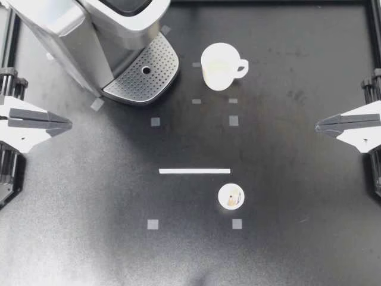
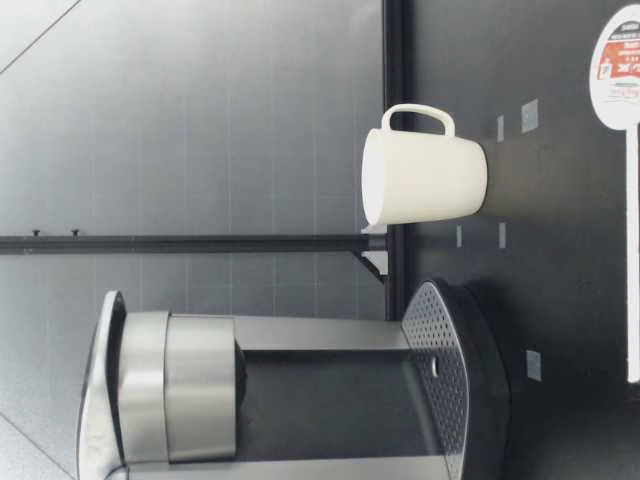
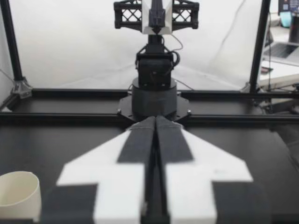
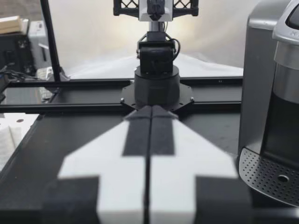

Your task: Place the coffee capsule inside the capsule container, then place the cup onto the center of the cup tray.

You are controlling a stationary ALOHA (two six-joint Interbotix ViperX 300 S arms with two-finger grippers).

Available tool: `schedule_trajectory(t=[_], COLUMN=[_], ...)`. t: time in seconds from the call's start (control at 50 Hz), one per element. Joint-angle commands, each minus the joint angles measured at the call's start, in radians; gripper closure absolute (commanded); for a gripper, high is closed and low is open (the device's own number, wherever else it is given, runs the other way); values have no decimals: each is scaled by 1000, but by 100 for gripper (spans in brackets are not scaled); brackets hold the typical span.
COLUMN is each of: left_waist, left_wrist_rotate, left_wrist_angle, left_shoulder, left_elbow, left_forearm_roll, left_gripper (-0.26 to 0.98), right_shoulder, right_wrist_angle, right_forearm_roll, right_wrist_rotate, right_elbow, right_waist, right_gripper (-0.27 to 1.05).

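1. The coffee capsule (image 1: 231, 196) sits on the black table (image 1: 89, 238), on the near side of a white strip (image 1: 194, 171). In the low view it is the thing closest to the camera.
2. My left gripper (image 1: 70, 124) rests at the table's left edge, fingers pressed together and holding nothing. My right gripper (image 1: 317, 126) mirrors it at the right edge, also closed and empty.
3. The capsule lies well apart from both grippers, nearer to my right one.
4. Beyond the strip, the cup (image 1: 219, 67) stands upright with its handle toward my right arm's side. It is near the cup tray (image 1: 143, 74) but not touching it, and well apart from both grippers.
5. In the left wrist view a pale rounded wall shows beside the closed fingers. It is probably the cup, though only part of it shows.
6. Farthest back stands the coffee machine (image 1: 89, 30), its perforated cup tray jutting toward the cup.
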State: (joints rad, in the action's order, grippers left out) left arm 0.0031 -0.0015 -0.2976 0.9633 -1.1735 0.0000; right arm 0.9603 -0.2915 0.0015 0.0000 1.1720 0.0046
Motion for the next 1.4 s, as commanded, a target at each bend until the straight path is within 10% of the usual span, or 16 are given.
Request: schedule_trajectory(t=[0.0, 0.38, 0.74, 1.38], left_waist=[0, 0, 0, 0], left_wrist_rotate=[6, -2, -9, -12], left_wrist_angle=[-5, -6, -6, -5], left_shoulder=[6, 9, 8, 5], left_elbow=[5, -2, -12, -25], left_forearm_roll=[-2, -2, -2, -3], left_gripper=[56, 65, 65, 65], right_shoulder=[-9, -279, -511, -698], right_wrist_angle=[2, 448, 477, 397], right_forearm_roll=[0, 5, 5, 3], right_wrist_rotate=[15, 123, 127, 118], right_elbow=[-3, -121, -147, -186], right_waist=[0, 15, 87, 101], right_gripper=[71, 83, 81, 31])
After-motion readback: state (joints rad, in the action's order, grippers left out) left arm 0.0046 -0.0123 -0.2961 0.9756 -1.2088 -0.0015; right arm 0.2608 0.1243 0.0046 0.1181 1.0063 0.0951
